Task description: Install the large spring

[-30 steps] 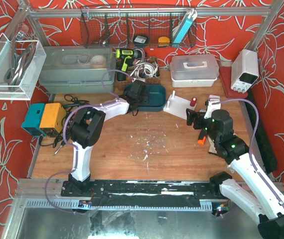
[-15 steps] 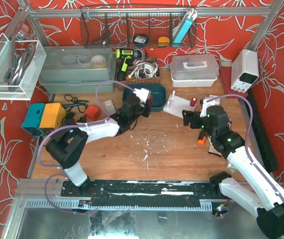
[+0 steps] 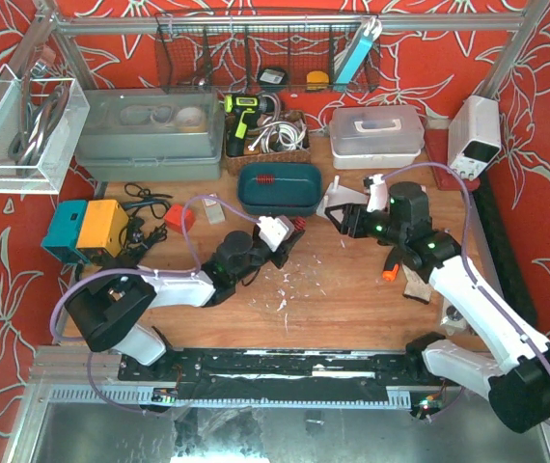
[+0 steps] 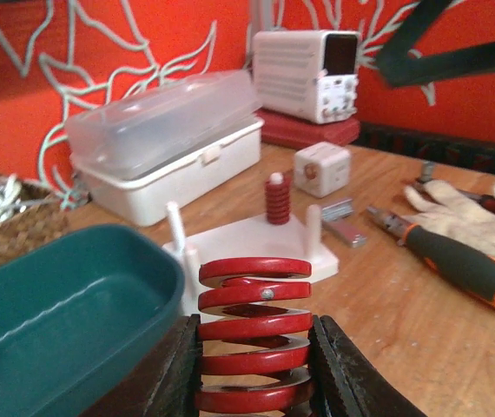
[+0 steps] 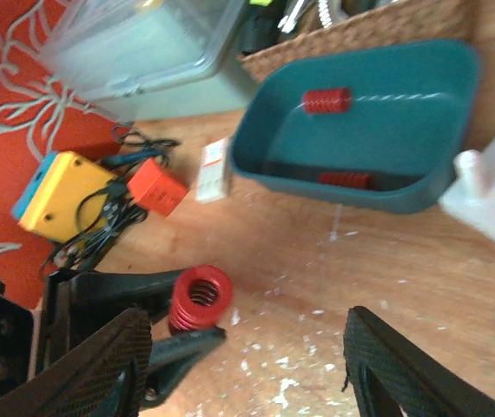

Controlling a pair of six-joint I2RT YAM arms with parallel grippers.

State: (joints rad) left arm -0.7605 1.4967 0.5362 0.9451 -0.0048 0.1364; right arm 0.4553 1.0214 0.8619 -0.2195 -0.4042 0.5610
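Note:
My left gripper (image 3: pixel 289 231) is shut on the large red spring (image 4: pixel 254 334), holding it upright by its lower coils just above the table. The spring also shows in the right wrist view (image 5: pixel 200 298). Beyond it stands the white peg base (image 4: pixel 295 243), with a small red spring (image 4: pixel 277 201) on its far peg and bare pegs at the left and right. My right gripper (image 3: pixel 347 220) is open and empty (image 5: pixel 247 347), hovering over the base's near side. The teal tray (image 3: pixel 306 198) holds two smaller red springs (image 5: pixel 327 100).
An orange-handled screwdriver (image 4: pixel 465 269), a glove (image 4: pixel 473 208) and a white cube (image 4: pixel 321 168) lie right of the base. A clear lidded box (image 3: pixel 376 135) and power supply (image 3: pixel 475 135) stand behind. An orange block (image 3: pixel 179 218) and yellow-blue device (image 3: pixel 87 230) sit left.
My left gripper has come out of the teal tray and moved toward the near right with the large spring in it. My right gripper has moved left, over the white base.

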